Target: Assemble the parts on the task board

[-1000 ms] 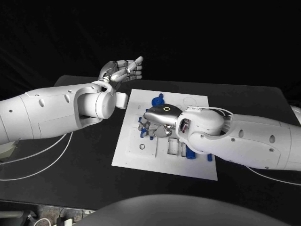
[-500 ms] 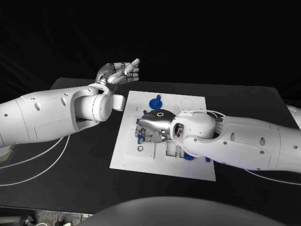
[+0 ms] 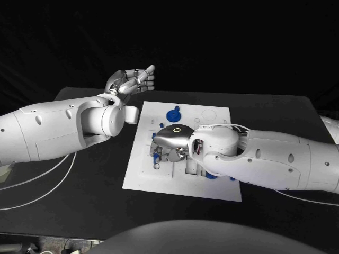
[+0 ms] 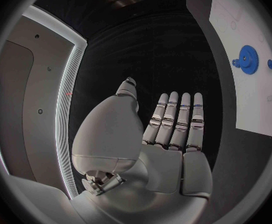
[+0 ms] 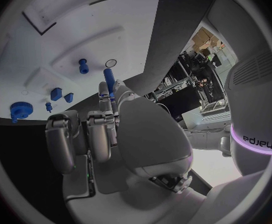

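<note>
The white task board lies in the middle of the black table. My right hand hovers low over the board's left half. Its thumb and a finger pinch a short blue peg. A blue gear lies on the far part of the board, beyond that hand, and also shows as the blue gear in the right wrist view. Small blue pieces sit on the board near it. My left hand is raised beyond the board's far left corner, fingers apart, holding nothing.
More blue parts lie by the board's near right, partly under my right forearm. Shallow recesses mark the board. Bare black table spreads left of the board. My left forearm hangs over that side.
My right hand has slid a little toward the board's left side with the peg. The left hand stays raised, barely shifted.
</note>
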You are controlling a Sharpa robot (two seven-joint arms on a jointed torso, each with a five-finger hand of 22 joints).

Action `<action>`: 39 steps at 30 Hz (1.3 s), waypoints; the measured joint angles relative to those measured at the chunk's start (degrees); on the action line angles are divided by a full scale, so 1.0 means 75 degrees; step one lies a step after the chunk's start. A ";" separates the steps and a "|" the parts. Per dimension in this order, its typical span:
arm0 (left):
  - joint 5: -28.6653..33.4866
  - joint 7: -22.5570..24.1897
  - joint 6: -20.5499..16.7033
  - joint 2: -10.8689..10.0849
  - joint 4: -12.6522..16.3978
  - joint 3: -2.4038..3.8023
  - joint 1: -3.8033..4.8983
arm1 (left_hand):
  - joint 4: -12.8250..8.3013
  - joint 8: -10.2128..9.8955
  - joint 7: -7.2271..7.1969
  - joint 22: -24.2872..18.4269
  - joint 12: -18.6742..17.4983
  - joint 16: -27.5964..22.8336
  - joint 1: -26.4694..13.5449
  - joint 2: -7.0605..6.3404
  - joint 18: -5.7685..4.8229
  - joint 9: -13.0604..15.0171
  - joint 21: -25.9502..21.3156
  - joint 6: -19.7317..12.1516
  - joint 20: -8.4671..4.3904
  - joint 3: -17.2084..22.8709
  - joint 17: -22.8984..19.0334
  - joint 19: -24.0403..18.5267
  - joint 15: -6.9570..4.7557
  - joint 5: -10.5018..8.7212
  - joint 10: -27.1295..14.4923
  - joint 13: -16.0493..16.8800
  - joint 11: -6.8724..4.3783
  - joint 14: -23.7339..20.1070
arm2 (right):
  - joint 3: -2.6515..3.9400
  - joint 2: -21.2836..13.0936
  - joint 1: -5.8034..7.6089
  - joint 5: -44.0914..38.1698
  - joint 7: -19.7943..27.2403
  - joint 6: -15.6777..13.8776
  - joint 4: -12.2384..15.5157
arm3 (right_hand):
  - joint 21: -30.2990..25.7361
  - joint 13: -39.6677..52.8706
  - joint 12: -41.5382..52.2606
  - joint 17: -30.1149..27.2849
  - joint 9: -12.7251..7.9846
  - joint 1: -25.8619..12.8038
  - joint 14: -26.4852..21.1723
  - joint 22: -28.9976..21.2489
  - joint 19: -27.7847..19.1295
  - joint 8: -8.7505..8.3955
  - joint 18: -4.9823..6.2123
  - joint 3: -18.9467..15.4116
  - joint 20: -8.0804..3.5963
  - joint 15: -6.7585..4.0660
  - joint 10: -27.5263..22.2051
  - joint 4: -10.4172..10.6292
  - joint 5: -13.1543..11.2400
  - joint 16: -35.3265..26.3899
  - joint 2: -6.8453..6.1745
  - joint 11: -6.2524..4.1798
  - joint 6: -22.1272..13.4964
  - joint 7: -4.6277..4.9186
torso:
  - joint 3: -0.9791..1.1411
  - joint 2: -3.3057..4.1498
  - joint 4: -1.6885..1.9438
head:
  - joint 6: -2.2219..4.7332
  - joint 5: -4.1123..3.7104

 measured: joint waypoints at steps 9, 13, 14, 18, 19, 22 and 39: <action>0.0000 -0.0001 0.0000 0.0008 -0.0007 0.0002 0.0000 | 0.0000 0.0031 -0.0028 -0.0025 0.0000 0.0044 -0.0031 0.0031 0.0000 0.0000 0.0000 -0.0028 0.0000 0.0000 -0.0026 0.0000 0.0000 0.0000 -0.0028 0.0000 -0.0027 0.0000 | 0.0000 0.0026 -0.0009 -0.0004 0.0049 0.0113 -0.0003 | 0.0000 0.0000 0.0000 0.0000 0.0004 -0.0001 0.0000 -0.0001 0.0000 0.0002 0.0000 -0.0001 0.0000 0.0000 0.0000 0.0000 0.0026 0.0000 -0.0001 0.0000 -0.0031 0.0005 | 0.0002 -0.0003 -0.0001 | -0.0014 0.0007; 0.0000 -0.0001 0.0000 0.0009 -0.0012 0.0002 0.0000 | 0.0000 0.0031 -0.0028 -0.0025 0.0000 0.0044 -0.0031 0.0031 -0.0001 0.0000 0.0000 -0.0028 0.0000 0.0000 -0.0026 0.0000 0.0000 -0.0001 -0.0028 0.0000 -0.0027 0.0000 | 0.0000 0.0035 -0.0042 -0.0004 0.0066 0.0147 -0.0016 | 0.0000 0.0000 0.0000 0.0000 0.0004 -0.0001 0.0000 -0.0001 0.0000 0.0002 0.0000 -0.0001 0.0000 0.0000 0.0000 0.0000 0.0026 0.0000 -0.0001 0.0000 -0.0037 0.0008 | 0.0004 -0.0005 -0.0001 | -0.0018 0.0015; 0.0000 -0.0001 0.0001 0.0009 -0.0014 0.0002 0.0000 | 0.0000 0.0031 -0.0028 -0.0025 0.0000 0.0044 -0.0031 0.0030 -0.0001 0.0000 0.0000 -0.0028 0.0000 0.0000 -0.0026 0.0000 0.0000 -0.0001 -0.0028 0.0000 -0.0027 0.0000 | -0.0002 0.0039 -0.0053 -0.0004 0.0071 0.0156 -0.0017 | 0.0000 0.0000 0.0000 0.0000 0.0004 -0.0001 0.0000 -0.0001 0.0000 0.0001 0.0000 -0.0001 0.0000 0.0000 0.0000 0.0000 0.0026 0.0000 -0.0001 0.0000 -0.0038 0.0008 | 0.0004 -0.0005 -0.0001 | -0.0018 0.0018; 0.0000 -0.0001 0.0001 0.0009 -0.0014 0.0002 0.0000 | 0.0000 0.0031 -0.0028 -0.0025 0.0000 0.0044 -0.0031 0.0030 0.0000 0.0000 0.0000 -0.0028 0.0000 0.0000 -0.0026 0.0000 0.0000 -0.0001 -0.0028 0.0000 -0.0027 0.0000 | -0.0003 0.0044 -0.0083 -0.0004 0.0085 0.0182 -0.0018 | 0.0000 0.0000 0.0000 0.0006 0.0003 -0.0001 0.0000 -0.0002 0.0000 0.0000 0.0000 -0.0002 0.0000 0.0000 0.0000 0.0000 0.0026 0.0000 -0.0002 0.0000 -0.0041 0.0003 | 0.0004 -0.0005 -0.0001 | -0.0019 0.0021; 0.0000 -0.0001 0.0001 0.0009 -0.0014 0.0002 0.0000 | 0.0000 0.0031 -0.0028 -0.0025 0.0000 0.0044 -0.0030 0.0031 0.0000 0.0000 0.0000 -0.0028 0.0000 0.0000 -0.0026 0.0000 0.0000 -0.0002 -0.0028 0.0000 -0.0027 0.0000 | -0.0003 0.0044 -0.0087 -0.0004 0.0090 0.0185 -0.0017 | 0.0000 0.0000 0.0000 0.0006 0.0003 -0.0001 0.0000 -0.0002 0.0000 0.0000 0.0000 -0.0002 0.0000 0.0000 0.0000 0.0000 0.0026 0.0000 -0.0002 0.0000 -0.0046 -0.0007 | 0.0004 -0.0005 -0.0001 | -0.0019 0.0021; 0.0000 -0.0001 0.0002 0.0009 -0.0014 0.0001 0.0000 | 0.0000 0.0030 -0.0028 -0.0024 0.0000 0.0044 -0.0030 0.0030 0.0000 0.0000 0.0000 -0.0028 0.0000 0.0000 -0.0026 0.0000 0.0000 -0.0002 -0.0027 0.0000 -0.0027 0.0000 | 0.0002 0.0041 -0.0091 -0.0004 0.0097 0.0199 -0.0013 | 0.0000 0.0000 0.0000 0.0006 0.0002 -0.0001 0.0000 -0.0002 0.0000 -0.0014 0.0000 -0.0002 0.0000 0.0000 0.0000 0.0000 0.0025 0.0000 -0.0002 0.0000 -0.0039 -0.0016 | 0.0004 -0.0005 -0.0001 | -0.0018 0.0016; 0.0000 -0.0002 0.0003 0.0002 -0.0009 0.0000 0.0000 | 0.0000 0.0031 -0.0028 -0.0037 0.0000 0.0044 -0.0001 0.0060 0.0000 0.0000 0.0000 -0.0027 0.0000 0.0000 -0.0041 0.0000 0.0029 0.0031 -0.0055 0.0000 0.0000 -0.0029 | 0.0000 0.0026 -0.0118 -0.0002 0.0056 0.0382 -0.0016 | 0.0000 -0.0002 0.0000 0.0005 -0.0010 -0.0002 0.0000 -0.0003 0.0000 -0.0072 0.0000 0.0021 0.0000 0.0000 -0.0027 0.0024 0.0020 0.0000 -0.0003 -0.0027 -0.0050 -0.0034 | 0.0002 -0.0001 -0.0005 | -0.0034 -0.0010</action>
